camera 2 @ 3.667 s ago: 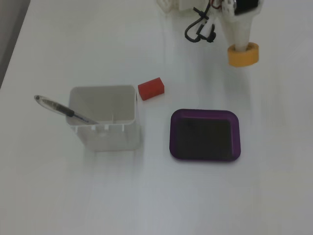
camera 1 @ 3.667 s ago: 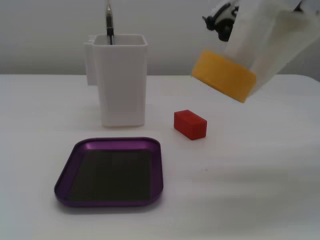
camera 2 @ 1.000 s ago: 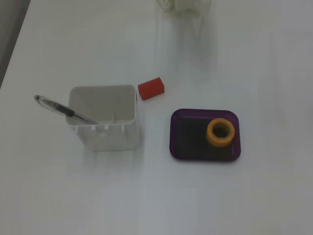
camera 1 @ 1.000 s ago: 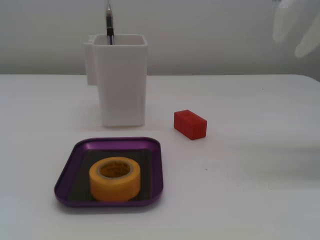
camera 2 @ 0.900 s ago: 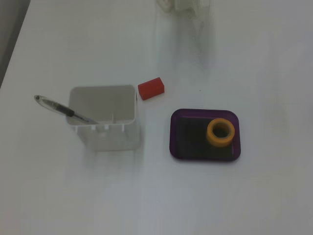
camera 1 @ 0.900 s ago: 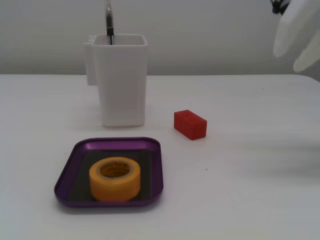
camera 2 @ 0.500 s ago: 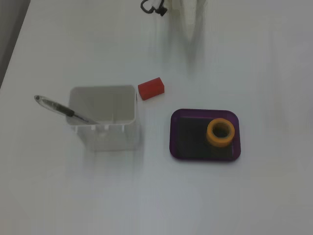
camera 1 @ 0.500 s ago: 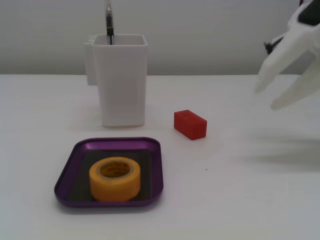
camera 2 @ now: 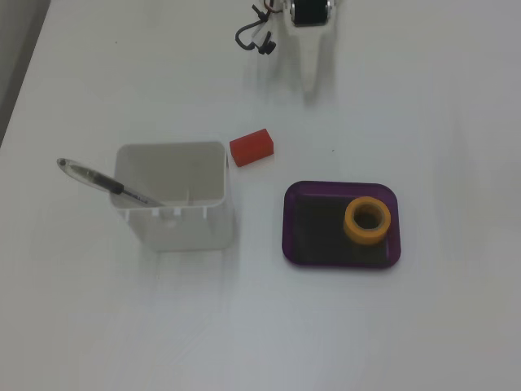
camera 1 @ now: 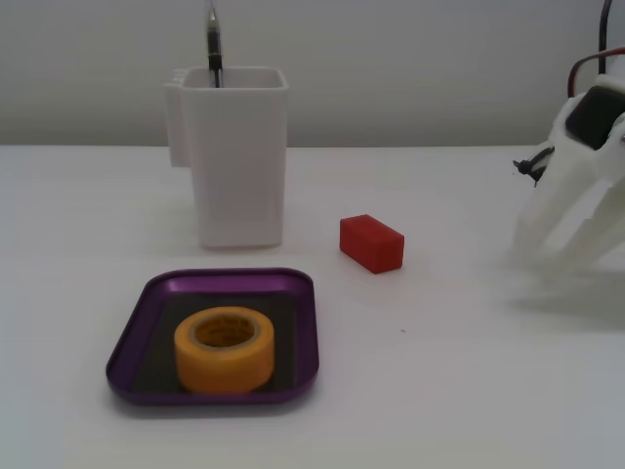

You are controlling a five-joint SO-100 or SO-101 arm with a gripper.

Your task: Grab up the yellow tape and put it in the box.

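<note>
Going left to right in the low front fixed view: the white container (camera 1: 233, 154) stands upright at the back left with a pen (camera 1: 212, 44) sticking out of its top. In the top-down fixed view that pen (camera 2: 106, 184) leans across the container's (camera 2: 171, 195) left rim. None of that has shifted since the earlier frames.

In front of it sits the box (camera 1: 132, 337), flat on the table (camera 1: 420, 391), and the yellow tape (camera 1: 225, 348) lies inside it with its hollow core facing up. From above, the yellow tape (camera 2: 367, 221) rests in the right part of the box (camera 2: 297, 224), close to the right rim. That's the big change: a few seconds back the roll was up in the air in the gripper's grasp and the tray was empty. Over the last second it hasn't budged at all.

The red block (camera 1: 371, 242) lies just right of the container, apart from the tray, same spot as before.

Far right, the gripper (camera 1: 562, 254) has come down from the top corner and now points at the table with its white fingers (camera 1: 538, 220) nearly closed and nothing between them, well away from everything else. From above the gripper (camera 2: 310, 75) is at the top edge of the picture, pointing toward the tray side.
</note>
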